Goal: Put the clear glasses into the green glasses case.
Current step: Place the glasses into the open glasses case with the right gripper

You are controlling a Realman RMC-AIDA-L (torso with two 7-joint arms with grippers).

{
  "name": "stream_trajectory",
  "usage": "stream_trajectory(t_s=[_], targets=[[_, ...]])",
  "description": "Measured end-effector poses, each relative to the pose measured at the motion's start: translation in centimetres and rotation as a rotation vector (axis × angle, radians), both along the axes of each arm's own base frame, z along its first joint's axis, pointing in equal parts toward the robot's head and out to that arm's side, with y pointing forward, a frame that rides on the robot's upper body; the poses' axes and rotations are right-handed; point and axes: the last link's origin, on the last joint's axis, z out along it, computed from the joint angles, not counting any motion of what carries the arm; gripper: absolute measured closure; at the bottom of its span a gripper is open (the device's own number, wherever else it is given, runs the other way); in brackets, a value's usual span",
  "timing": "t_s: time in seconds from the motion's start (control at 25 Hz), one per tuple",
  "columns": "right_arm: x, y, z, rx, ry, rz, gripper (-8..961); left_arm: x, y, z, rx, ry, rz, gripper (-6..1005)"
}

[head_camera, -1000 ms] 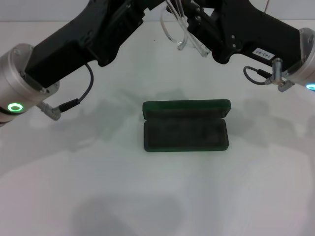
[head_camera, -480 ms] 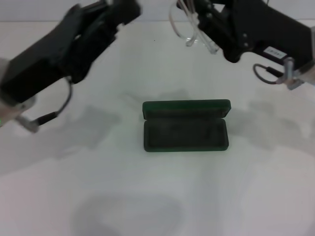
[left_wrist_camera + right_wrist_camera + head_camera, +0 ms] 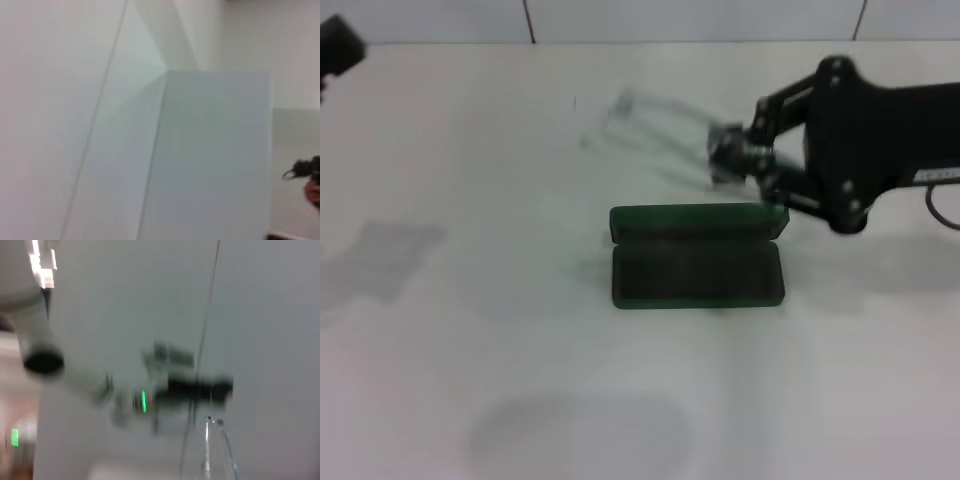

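Observation:
The green glasses case (image 3: 698,272) lies open on the white table, with its lid (image 3: 698,220) standing up at the far side and the dark lining showing. My right gripper (image 3: 725,160) hangs just behind the lid's right half, shut on the clear glasses (image 3: 650,135). They stretch out leftwards from it as a faint blur above the table. One clear arm of the glasses (image 3: 216,450) also shows in the right wrist view. Only a black tip of my left arm (image 3: 338,47) appears, at the far left corner, well away from the case.
The white table (image 3: 520,350) spreads bare around the case on the left, front and right. A white wall with dark seams (image 3: 530,18) runs along the table's far edge. The left wrist view holds pale wall panels and a dark blurred thing at the right edge.
My right gripper has swung down and forward with the glasses, from high at the back to just behind the case lid. The left arm has pulled away to the far left corner.

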Motion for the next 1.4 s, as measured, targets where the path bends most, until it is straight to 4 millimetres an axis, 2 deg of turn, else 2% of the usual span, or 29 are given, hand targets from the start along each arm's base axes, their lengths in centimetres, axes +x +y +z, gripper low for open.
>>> stream_trajectory(t_s=[0.16, 0.32, 0.52, 0.64, 0.8, 1.0, 1.4], targets=[[-0.6, -0.5, -0.6, 0.045, -0.319, -0.080, 847, -1.0, -0.7, 1.5, 0.030, 0.027, 0.032, 957], [-2.3, -1.0, -2.0, 0.037, -0.514, -0.127, 847, -1.1, -1.1, 2.0, 0.044, 0.036, 0.041, 957], [-5.6, -1.1, -6.6, 0.046, -0.808, -0.140, 848, -1.4, -1.3, 1.7, 0.047, 0.043, 0.052, 957], [-6.2, -1.0, -8.8, 0.097, -0.926, -0.137, 848, -1.2, -1.3, 1.4, 0.053, 0.041, 0.045, 957], [-6.0, -0.6, -10.0, 0.149, -0.974, -0.135, 848, -1.3, -1.6, 0.9, 0.075, 0.030, 0.048, 956], [-5.9, -0.5, -9.9, 0.169, -0.958, -0.147, 847, -1.5, -1.9, 0.8, 0.085, 0.009, 0.062, 956], [-3.0, 0.5, -11.1, 0.316, -0.975, -0.156, 844, -1.1, -1.5, 0.3, 0.077, -0.017, 0.061, 956]])
